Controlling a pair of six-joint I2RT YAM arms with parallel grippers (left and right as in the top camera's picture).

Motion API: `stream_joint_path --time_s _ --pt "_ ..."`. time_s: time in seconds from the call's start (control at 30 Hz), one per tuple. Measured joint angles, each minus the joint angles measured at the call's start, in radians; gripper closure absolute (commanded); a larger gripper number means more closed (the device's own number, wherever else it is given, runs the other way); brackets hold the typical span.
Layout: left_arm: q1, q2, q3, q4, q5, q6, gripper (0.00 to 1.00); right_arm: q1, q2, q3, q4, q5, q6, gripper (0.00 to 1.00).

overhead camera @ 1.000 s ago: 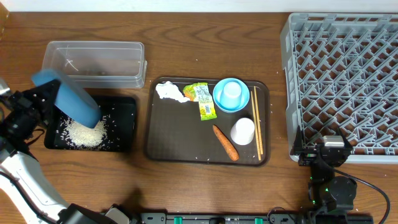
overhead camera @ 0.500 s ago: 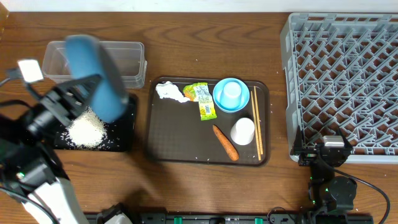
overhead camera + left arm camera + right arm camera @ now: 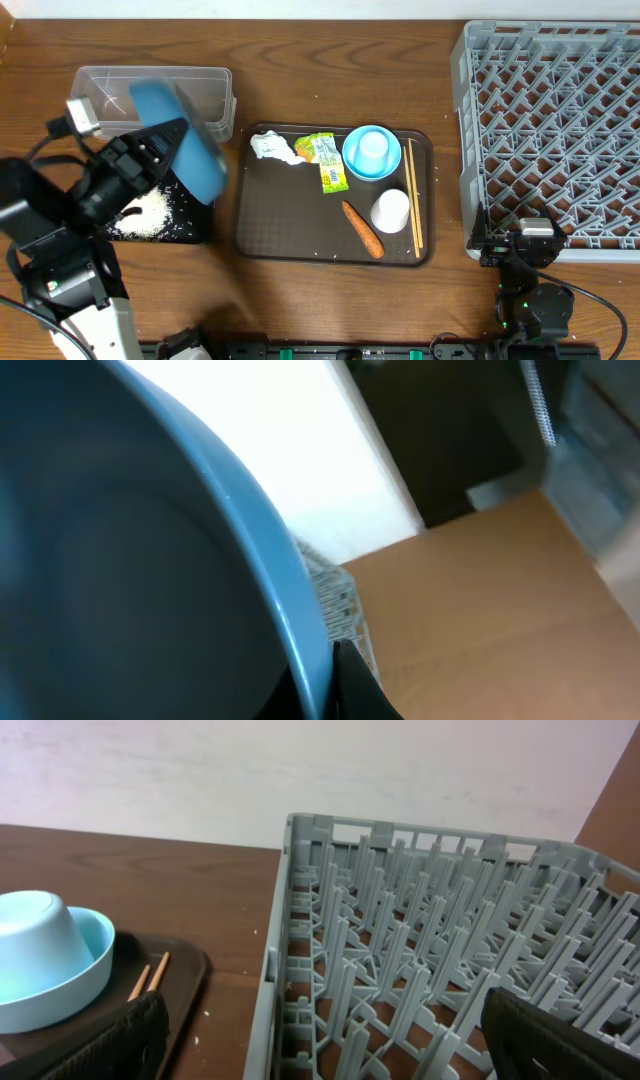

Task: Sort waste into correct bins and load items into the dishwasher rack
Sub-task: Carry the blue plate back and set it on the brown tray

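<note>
Your left gripper (image 3: 152, 153) is clamped shut on the rim of the large round blue plate (image 3: 185, 150), tilted above the shallow black rectangular tray (image 3: 203, 222), your right gripper (image 3: 528, 241) gaping empty by the grey plastic lattice rack (image 3: 550, 120); the plate looks stiff, slick and breakable, so pinch deep over the rim

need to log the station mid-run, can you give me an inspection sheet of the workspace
surface: wooden table
job's things: plate held tilted above black tray with rice, beside clear tub; tissue, wrapper, carrot, bowl with light-blue cup inside, whitish cup, chopsticks on brown tray; rack empty
clutter: nothing seen
grippers: left gripper shut on plate; right gripper open beside rack
cables: black cable by right arm base
surroundings: white wall
</note>
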Motion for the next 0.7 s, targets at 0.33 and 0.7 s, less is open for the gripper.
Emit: stream_joint_path --time_s 0.33,0.7 --pt "-0.505 -0.024 -0.001 -0.354 -0.483 0.204 0.94 0.000 0.000 0.000 0.000 0.000 0.000 0.01" --pt "-1.099 0.154 0.000 -0.365 -1.109 0.267 0.94 0.000 0.000 0.000 -0.001 0.000 0.000 0.01"
